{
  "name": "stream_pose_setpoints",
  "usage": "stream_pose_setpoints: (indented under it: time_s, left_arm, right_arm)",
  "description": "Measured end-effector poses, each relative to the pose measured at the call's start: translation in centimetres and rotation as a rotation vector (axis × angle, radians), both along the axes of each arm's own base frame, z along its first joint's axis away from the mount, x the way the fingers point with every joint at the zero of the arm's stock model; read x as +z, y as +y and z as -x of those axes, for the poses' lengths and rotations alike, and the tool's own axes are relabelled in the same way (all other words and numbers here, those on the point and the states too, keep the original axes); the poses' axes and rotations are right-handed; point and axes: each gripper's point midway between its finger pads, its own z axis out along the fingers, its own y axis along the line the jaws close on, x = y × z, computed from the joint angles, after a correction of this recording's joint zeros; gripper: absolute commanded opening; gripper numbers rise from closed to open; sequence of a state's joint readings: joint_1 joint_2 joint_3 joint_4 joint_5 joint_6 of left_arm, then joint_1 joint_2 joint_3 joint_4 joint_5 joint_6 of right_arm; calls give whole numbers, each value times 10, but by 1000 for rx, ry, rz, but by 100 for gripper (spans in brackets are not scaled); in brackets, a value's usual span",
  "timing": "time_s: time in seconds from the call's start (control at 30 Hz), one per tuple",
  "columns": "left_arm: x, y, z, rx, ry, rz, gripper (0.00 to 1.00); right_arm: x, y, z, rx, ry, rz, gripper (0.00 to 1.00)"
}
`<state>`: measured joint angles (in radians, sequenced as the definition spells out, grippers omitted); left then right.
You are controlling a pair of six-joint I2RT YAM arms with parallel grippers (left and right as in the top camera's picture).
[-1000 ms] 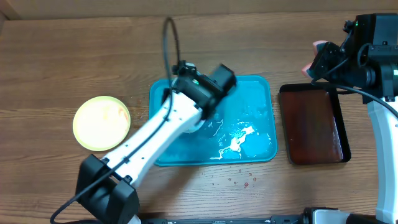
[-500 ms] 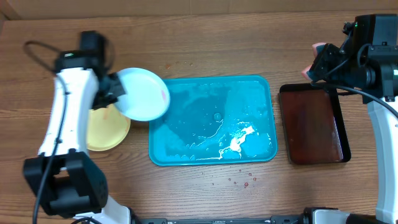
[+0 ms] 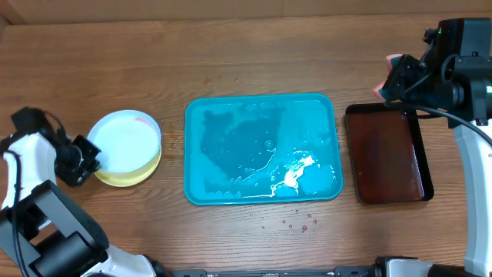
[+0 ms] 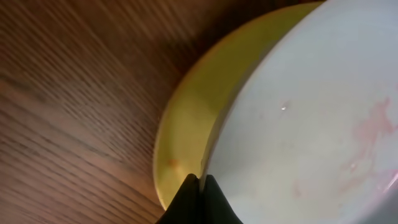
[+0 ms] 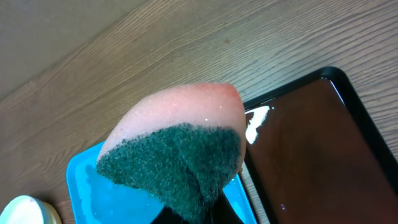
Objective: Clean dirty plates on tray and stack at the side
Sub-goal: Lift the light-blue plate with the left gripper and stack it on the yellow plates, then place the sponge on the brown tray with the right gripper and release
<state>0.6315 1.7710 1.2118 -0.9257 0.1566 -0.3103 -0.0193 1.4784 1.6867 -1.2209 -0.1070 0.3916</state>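
1. Since half a second ago, my left gripper [image 3: 86, 158] has carried the light blue rimmed round plastic plate [image 3: 123, 138] off the tray's edge and down onto the yellow-green rimmed round plastic plate [image 3: 137, 177] on the wooden table [image 3: 92, 61].
2. The large turquoise-blue rectangular plastic tray [image 3: 223, 115] is lying mid-table, holding only water and foam, so I'm judging the washing done.
3. The smaller dark red-brown rectangular tray [image 3: 388, 154] is sitting just right of it, apart.
4. The stack is resting left of the turquoise tray. Whether a third plate is hiding beneath, I cannot tell.
5. The pink sponge with a dark green scouring face [image 5: 180, 155] is being kept clear above the dark tray's far corner, clamped in my right gripper [image 5: 186, 214].
6. My left fingertips [image 4: 214, 199] are looking pinched together on the upper plate's rim, ready for letting go.
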Motion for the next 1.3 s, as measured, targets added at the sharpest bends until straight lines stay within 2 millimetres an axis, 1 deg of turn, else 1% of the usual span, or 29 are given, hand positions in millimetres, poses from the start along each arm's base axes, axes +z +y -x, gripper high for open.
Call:
stream_pose_setpoints:
  time_s: [0.1,0.23,0.47,0.73,0.8,0.87,0.97,1.03,1.1,1.2,1.3]
  left_arm:
    - [-8,5,7,28,-4,8,4]
    - [-10,4,8,18,-2,9,5]
    - [-10,-1,12,-15,15,17,18]
    - [-9,-6,27,-25,80,26,18]
    - [-2,-5,29,-25,75,7,18]
    - [10,-3,28,-26,44,-25,19]
    - [38,-4,21,-46,-27,-91,23]
    - [59,-13,14,-88,-86,-139,27]
    - [77,-27,4,-157,-143,-182,29]
    - [98,-58,-13,-278,-218,-221,31]
    - [106,-98,-29,-429,-267,-231,31]
  right_arm:
    - [0,0,1,0,3,0,4]
    - [-1,0,1,1,5,0,4]
    - [-3,0,4,6,19,4,4]
    - [-4,-1,6,15,26,20,4]
    - [-4,-2,6,15,27,22,4]
    - [-4,-2,6,14,26,26,4]
    - [-6,-6,7,10,34,47,4]
    - [-8,-8,10,25,48,74,4]
    - [-11,-10,13,39,65,96,4]
    - [-21,-18,18,46,117,153,4]
    - [-34,-29,19,34,179,215,4]
